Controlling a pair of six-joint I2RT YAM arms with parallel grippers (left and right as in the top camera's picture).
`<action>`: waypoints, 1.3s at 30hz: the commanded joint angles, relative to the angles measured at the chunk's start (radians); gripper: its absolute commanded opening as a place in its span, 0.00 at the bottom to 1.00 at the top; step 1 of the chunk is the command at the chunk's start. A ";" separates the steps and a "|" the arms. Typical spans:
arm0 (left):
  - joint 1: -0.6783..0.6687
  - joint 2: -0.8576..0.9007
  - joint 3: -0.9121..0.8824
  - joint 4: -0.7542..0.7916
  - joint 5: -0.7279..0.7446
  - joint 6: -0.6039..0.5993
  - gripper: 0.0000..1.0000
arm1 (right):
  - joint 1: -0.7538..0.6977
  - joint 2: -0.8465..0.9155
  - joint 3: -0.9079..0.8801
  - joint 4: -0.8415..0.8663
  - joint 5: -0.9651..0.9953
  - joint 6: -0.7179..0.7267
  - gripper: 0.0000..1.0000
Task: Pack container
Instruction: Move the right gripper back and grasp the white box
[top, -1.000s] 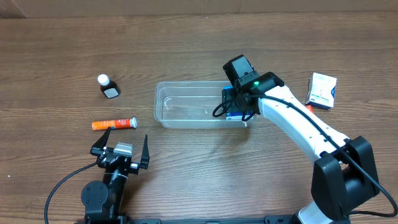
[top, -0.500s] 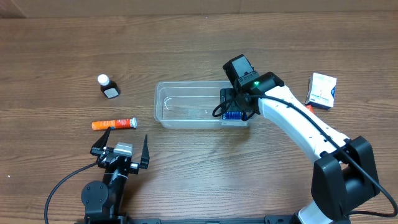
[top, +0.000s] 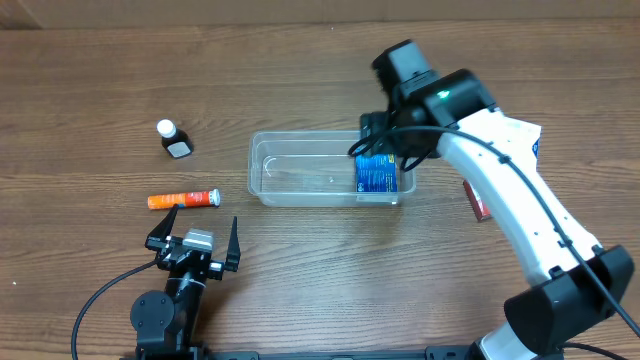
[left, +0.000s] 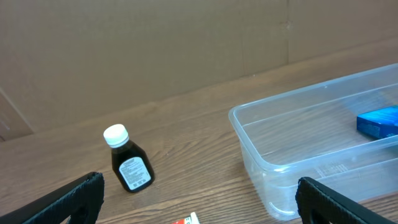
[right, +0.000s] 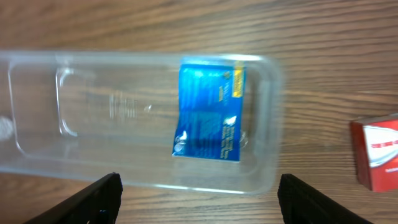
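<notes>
The clear plastic container (top: 300, 170) sits mid-table. A blue box (top: 372, 174) lies flat in its right end; it also shows in the right wrist view (right: 208, 111) and the left wrist view (left: 379, 121). My right gripper (right: 198, 196) is open and empty, raised above the container (right: 93, 118). My left gripper (left: 199, 199) is open and empty, raised at the front, facing the container (left: 292, 137). A dark bottle with a white cap (top: 174, 140) stands at the left, also in the left wrist view (left: 129, 165). An orange tube (top: 184, 199) lies in front of it.
A red and white box (top: 478, 200) lies right of the container, partly under my right arm; it shows in the right wrist view (right: 376, 151). A white and blue box (top: 536, 143) is mostly hidden behind the arm at the far right.
My right gripper has let go of the blue box, which now lies flat in the container. The gripper has risen. The left arm has not moved.
</notes>
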 joint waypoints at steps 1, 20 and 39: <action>0.003 -0.005 -0.003 0.002 0.005 -0.010 1.00 | -0.169 -0.037 0.038 -0.006 0.006 -0.045 0.88; 0.003 -0.005 -0.003 0.002 0.005 -0.010 1.00 | -0.681 0.266 0.035 0.155 0.010 -0.375 1.00; 0.003 -0.005 -0.003 0.002 0.005 -0.010 1.00 | -0.719 0.477 0.026 0.196 0.029 -0.375 1.00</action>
